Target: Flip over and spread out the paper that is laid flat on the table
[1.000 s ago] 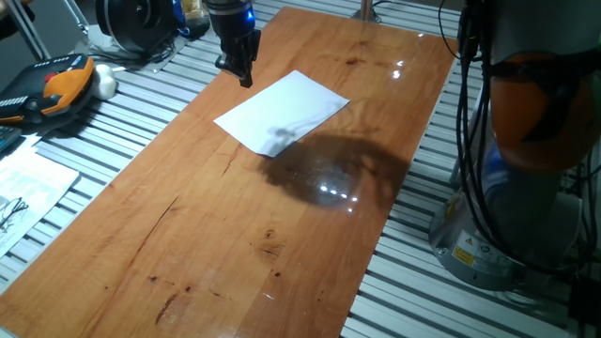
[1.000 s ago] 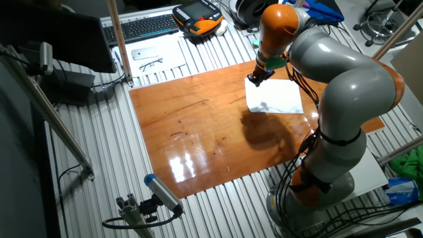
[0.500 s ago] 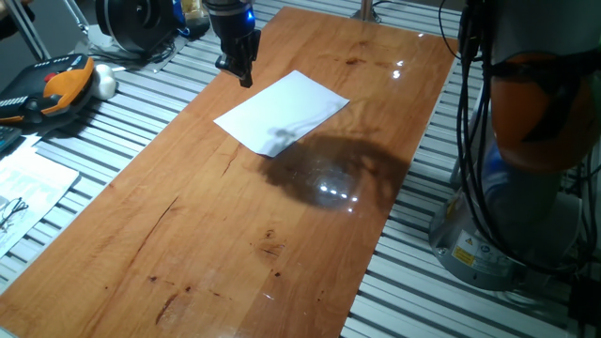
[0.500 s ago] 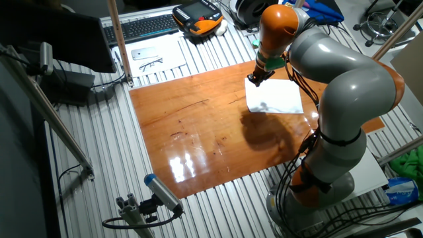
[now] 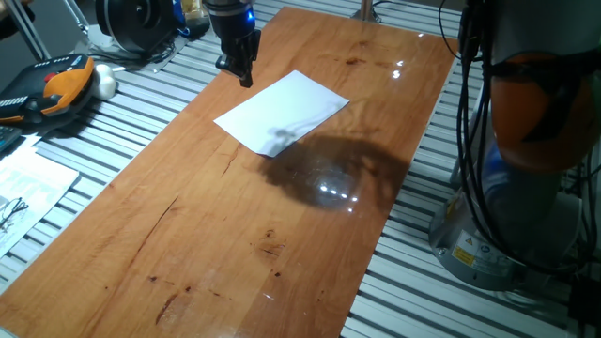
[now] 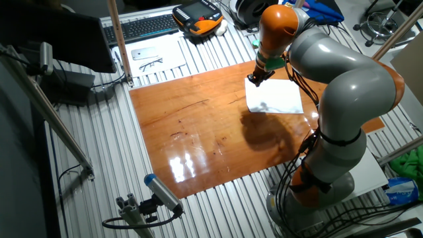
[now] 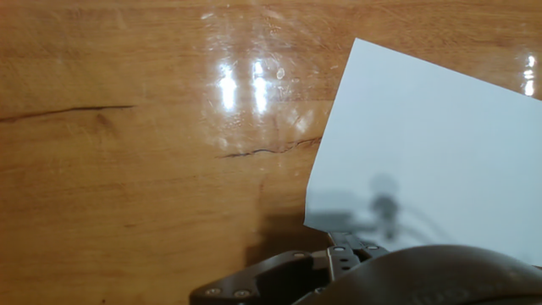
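The paper [image 5: 282, 113] lies flat on the reddish-brown table [image 5: 235, 225] toward its far end, blank white face up. It also shows in the other fixed view [image 6: 274, 98] and fills the right of the hand view [image 7: 423, 144]. My gripper [image 5: 244, 75] hangs just off the paper's far left edge, well above the wood, with its fingers together and nothing in them. It appears in the other fixed view [image 6: 254, 79] at the sheet's left corner. In the hand view only a dark part of the hand shows at the bottom edge, beside the paper's near corner.
Grey ribbed slats [image 5: 122, 122] surround the table. An orange and black device [image 5: 56, 84] and white sheets with a pair of glasses on them lie to the left. A keyboard [image 6: 142, 26] sits beyond. The robot base [image 5: 516, 188] and its cables stand to the right.
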Available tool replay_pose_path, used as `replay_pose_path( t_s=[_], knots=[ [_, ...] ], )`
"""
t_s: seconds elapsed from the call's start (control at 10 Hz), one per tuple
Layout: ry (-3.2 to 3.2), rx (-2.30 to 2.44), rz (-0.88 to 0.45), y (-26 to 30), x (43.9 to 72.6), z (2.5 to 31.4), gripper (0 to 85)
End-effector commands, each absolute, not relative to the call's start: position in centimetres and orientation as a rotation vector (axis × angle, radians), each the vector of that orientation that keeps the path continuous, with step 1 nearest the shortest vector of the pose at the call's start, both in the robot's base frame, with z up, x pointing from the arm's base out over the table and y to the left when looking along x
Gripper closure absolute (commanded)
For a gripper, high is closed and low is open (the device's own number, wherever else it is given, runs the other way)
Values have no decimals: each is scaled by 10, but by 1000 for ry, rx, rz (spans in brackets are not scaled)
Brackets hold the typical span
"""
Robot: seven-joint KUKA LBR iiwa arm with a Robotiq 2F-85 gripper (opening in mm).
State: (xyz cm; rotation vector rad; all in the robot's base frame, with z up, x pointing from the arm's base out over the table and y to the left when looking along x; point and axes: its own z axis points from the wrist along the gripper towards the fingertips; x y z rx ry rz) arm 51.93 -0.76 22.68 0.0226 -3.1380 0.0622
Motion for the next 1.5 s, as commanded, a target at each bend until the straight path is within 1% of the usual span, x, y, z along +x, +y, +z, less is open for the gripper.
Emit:
replay_pose_path(
  t_s=[0.0, 0.5, 0.7, 1.1, 1.4],
  knots=[
    [-3138, 22, 60, -8, 519, 227, 850],
    [-3138, 18, 60, -8, 519, 226, 850],
    [-3138, 27, 63, -9, 518, 220, 850],
    [-3148, 47, 68, -13, 515, 189, 850],
    [-3134, 37, 34, -13, 513, 160, 850]
  ],
)
